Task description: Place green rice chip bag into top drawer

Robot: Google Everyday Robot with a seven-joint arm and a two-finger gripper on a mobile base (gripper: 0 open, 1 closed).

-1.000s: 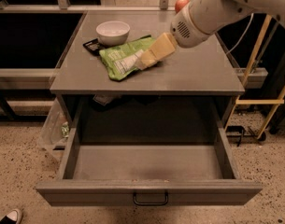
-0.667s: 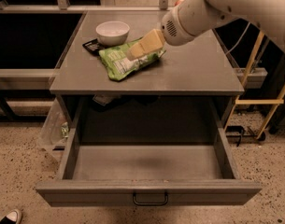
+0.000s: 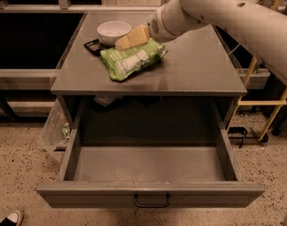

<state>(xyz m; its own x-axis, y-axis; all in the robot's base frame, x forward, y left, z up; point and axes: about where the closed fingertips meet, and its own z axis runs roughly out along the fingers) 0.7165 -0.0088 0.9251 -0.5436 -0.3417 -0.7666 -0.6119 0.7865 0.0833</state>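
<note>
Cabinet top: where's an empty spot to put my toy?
Bare: the cabinet top right of the green rice chip bag, and inside the open top drawer. Crowded: back left, with white bowl, black flat object and the tool at the bag.

White bowl [image 3: 114,32], small black object [image 3: 92,45] just beside it; perhaps shoe [image 3: 10,218] on floor.

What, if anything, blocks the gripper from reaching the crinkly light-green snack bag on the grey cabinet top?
Probably nothing: the gripper is at the rear edge of the light-green snack bag, nothing between them. The round white bowl and flat black object lie close behind, leaving little room.
</note>
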